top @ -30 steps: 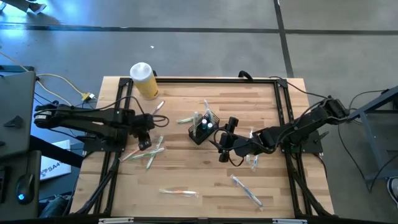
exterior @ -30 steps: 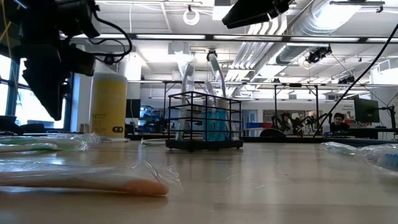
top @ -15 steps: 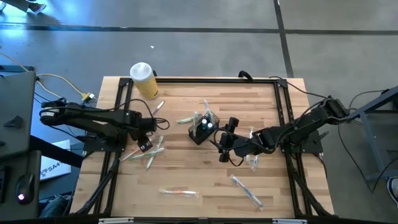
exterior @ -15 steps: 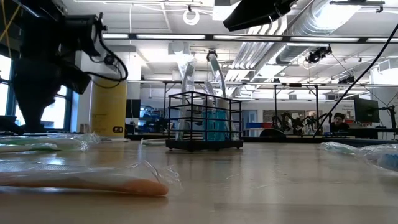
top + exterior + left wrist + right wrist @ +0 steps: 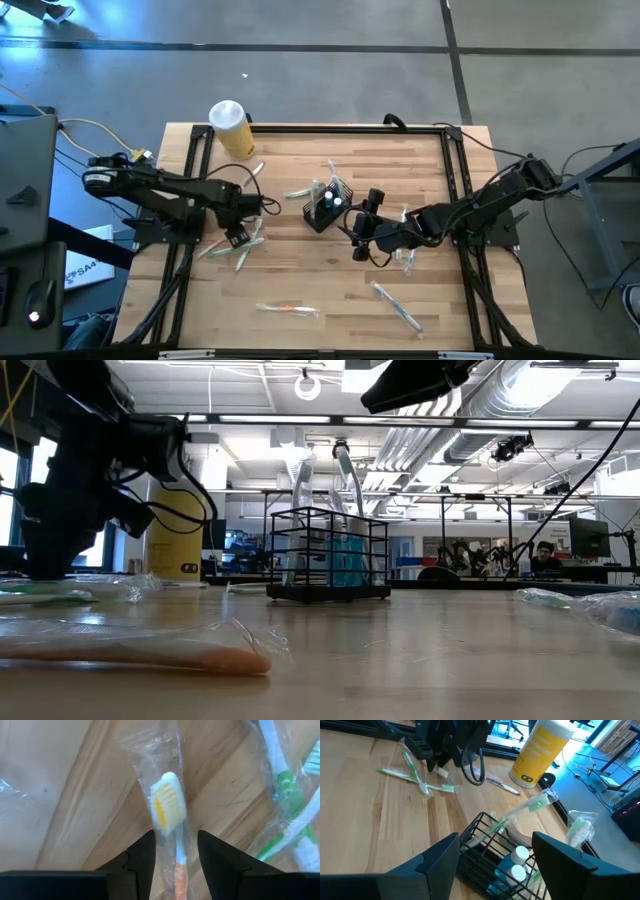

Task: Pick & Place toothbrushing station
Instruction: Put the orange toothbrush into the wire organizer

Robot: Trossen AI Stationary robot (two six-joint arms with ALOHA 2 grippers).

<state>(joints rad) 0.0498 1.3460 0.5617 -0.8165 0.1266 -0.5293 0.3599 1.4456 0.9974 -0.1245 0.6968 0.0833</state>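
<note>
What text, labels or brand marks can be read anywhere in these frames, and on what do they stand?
Yellow jar: grey lettering runs down its side, too blurred to read.
Same jar in the low view: a small dark label near its base, too small to read.
White sheet beside the table: dark letters, partly hidden and too small to read.
Wrapped toothbrush and black caddy: no text visible.

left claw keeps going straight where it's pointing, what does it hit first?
Most likely the wrapped orange-handled toothbrush. In the wrist view it lies between the open fingers of the left claw, head pointing away. The low view puts the claw right down near the table, though whether it touches is unclear.
</note>
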